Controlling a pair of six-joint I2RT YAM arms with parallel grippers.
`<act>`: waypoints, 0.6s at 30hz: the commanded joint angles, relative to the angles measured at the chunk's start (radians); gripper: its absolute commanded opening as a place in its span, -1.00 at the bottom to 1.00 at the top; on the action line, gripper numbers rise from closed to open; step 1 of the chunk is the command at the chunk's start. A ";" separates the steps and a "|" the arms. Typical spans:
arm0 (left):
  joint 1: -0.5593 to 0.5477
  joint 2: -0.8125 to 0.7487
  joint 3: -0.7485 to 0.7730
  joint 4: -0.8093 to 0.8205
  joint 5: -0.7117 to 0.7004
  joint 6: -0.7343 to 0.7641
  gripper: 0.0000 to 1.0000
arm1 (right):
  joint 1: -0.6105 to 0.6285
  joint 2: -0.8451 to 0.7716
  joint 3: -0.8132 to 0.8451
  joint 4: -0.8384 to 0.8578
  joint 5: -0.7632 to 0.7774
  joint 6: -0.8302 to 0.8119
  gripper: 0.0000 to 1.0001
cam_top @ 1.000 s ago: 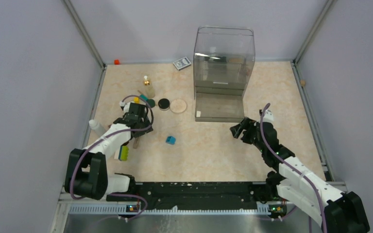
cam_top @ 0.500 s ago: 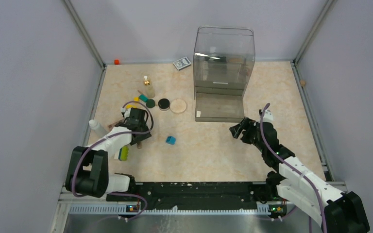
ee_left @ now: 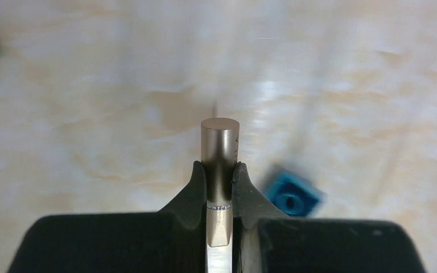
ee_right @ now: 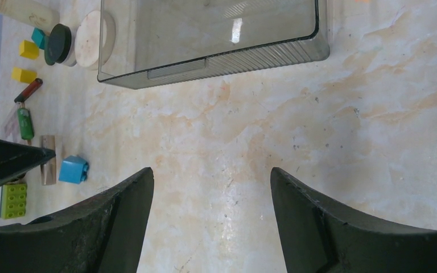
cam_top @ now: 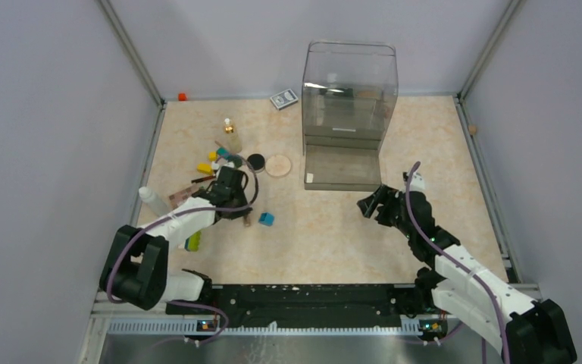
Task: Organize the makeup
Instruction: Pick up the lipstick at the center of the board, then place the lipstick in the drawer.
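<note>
Left gripper [ee_left: 219, 172] pinched tight on the tan tube [ee_left: 220, 136], left half of the table [cam_top: 333, 235], just beside a blue cube [ee_left: 293, 196]. Right gripper [ee_right: 210, 187] spread, empty. Risk: the smooth round tube slips or pivots and knocks the cube.

Left gripper [ee_left: 220, 187]: jaws wide a second ago, now clamped on the tan tube [ee_left: 220, 142]. The left arm [cam_top: 197, 216] has swung right from the left edge of the clutter. The tube has travelled with it and now sits just beside the blue cube [ee_left: 292, 196]. The pinkish checkered palette [cam_top: 183, 199], under the arm before, now lies uncovered.
</note>
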 commanded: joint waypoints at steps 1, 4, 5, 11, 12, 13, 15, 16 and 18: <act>-0.147 0.016 0.158 0.099 0.066 -0.049 -1.00 | -0.005 -0.043 0.019 -0.018 0.019 -0.004 0.47; -0.207 0.080 0.229 0.253 0.184 -0.068 -1.00 | -0.005 -0.076 0.011 -0.051 0.041 0.000 0.47; -0.221 0.112 0.261 0.293 0.197 -0.070 -1.00 | -0.005 -0.087 0.005 -0.055 0.047 0.006 0.48; -0.268 0.298 0.412 0.467 0.198 -0.108 -1.00 | -0.005 -0.166 -0.018 -0.098 0.054 0.044 0.47; -0.274 0.335 0.426 0.502 0.200 -0.127 -1.00 | -0.004 -0.181 -0.021 -0.106 0.056 0.050 0.47; -0.281 0.362 0.440 0.534 0.204 -0.147 -1.00 | -0.005 -0.193 -0.022 -0.117 0.059 0.053 0.46; -0.298 0.414 0.471 0.584 0.206 -0.177 -0.96 | -0.004 -0.220 -0.024 -0.139 0.065 0.059 0.46; -0.308 0.442 0.491 0.602 0.205 -0.185 -0.82 | -0.005 -0.232 -0.024 -0.151 0.068 0.062 0.46; -0.321 0.500 0.545 0.615 0.215 -0.186 -0.35 | -0.005 -0.256 -0.024 -0.176 0.074 0.064 0.46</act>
